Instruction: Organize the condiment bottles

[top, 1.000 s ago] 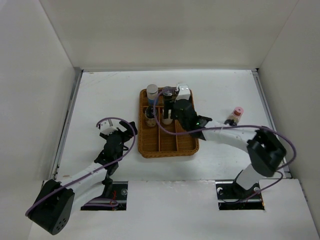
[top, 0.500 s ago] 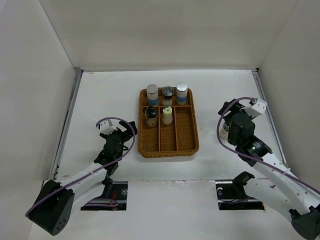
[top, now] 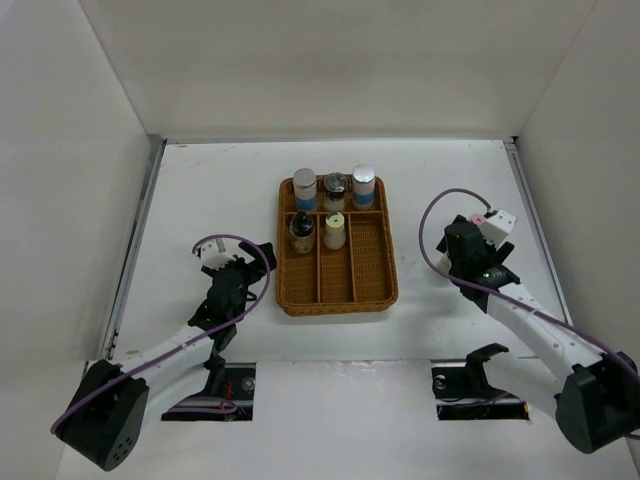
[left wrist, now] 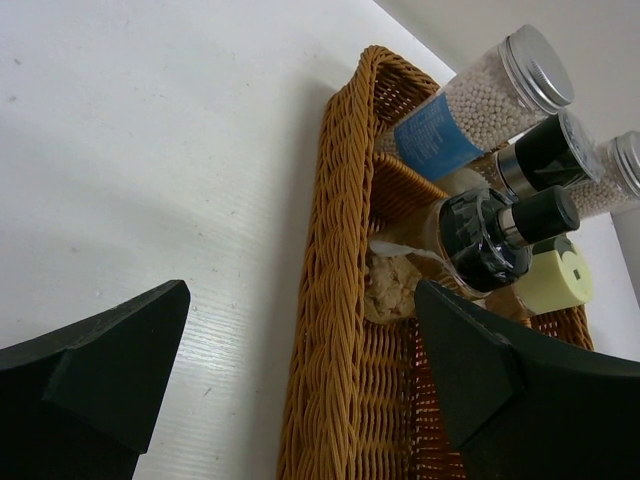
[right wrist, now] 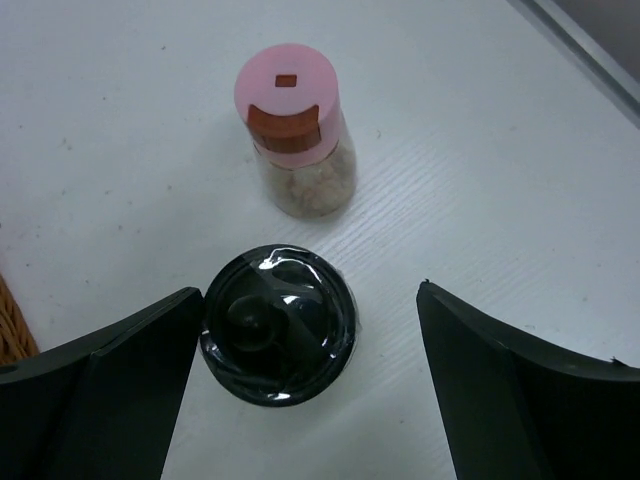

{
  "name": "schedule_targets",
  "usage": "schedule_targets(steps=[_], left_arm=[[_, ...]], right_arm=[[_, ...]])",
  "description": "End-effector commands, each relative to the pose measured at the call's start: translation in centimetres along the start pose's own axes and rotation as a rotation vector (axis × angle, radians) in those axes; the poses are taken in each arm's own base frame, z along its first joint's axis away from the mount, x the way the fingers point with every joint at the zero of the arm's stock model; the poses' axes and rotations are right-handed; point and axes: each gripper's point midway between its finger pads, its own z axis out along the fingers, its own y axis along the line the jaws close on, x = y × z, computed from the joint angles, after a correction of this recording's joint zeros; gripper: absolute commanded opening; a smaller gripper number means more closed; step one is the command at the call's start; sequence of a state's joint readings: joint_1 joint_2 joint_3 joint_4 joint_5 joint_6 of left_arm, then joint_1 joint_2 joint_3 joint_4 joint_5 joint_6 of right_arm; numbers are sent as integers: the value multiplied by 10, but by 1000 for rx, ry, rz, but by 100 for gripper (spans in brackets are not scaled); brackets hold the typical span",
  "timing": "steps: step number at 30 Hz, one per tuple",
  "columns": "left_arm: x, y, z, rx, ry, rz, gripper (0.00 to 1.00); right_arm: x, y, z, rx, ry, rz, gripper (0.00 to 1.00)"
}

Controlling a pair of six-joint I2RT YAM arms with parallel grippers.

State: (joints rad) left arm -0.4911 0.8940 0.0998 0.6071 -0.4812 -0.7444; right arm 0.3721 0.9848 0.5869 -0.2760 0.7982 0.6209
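Five condiment bottles stand in the wicker tray (top: 340, 298): two white ones with blue bands and silver caps (top: 305, 187) (top: 364, 184), two dark-capped (top: 335, 187) (top: 301, 230), and one cream-capped (top: 334, 230). A pink-capped bottle (right wrist: 295, 130) and a dark-capped bottle (right wrist: 278, 322) stand on the table right of the tray. My right gripper (right wrist: 310, 300) is open above them. The dark-capped bottle sits between its fingers, close to the left one. My left gripper (left wrist: 300, 300) is open and empty, just left of the tray's rim (left wrist: 335, 300).
White walls enclose the table on three sides. A metal rail (top: 530, 215) runs along the right edge near the right gripper. Of the tray's three long front compartments (top: 340, 270), only the right one holds nothing.
My right arm has swung from over the tray out to the right and now hovers over the two bottles on the table. The left arm has not moved.
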Motion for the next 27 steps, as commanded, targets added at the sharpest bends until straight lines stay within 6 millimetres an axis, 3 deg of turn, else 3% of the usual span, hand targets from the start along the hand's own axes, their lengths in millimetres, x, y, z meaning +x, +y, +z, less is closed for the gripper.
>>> schedule_targets(steps=[1, 12, 18, 22, 27], left_arm=[[-11, -11, 1, 39, -39, -45, 100], [-9, -11, 3, 38, -29, -38, 100], [-6, -9, 4, 28, -19, -31, 100], [-7, -8, 5, 19, -24, -28, 100], [-10, -10, 4, 31, -33, -33, 100]], right_arm=[[-2, 20, 6, -81, 9, 53, 94], [11, 42, 30, -102, 43, 10, 85], [4, 40, 30, -89, 14, 7, 60], [-22, 64, 4, -157, -71, 11, 52], [-52, 125, -42, -349, -152, -12, 48]])
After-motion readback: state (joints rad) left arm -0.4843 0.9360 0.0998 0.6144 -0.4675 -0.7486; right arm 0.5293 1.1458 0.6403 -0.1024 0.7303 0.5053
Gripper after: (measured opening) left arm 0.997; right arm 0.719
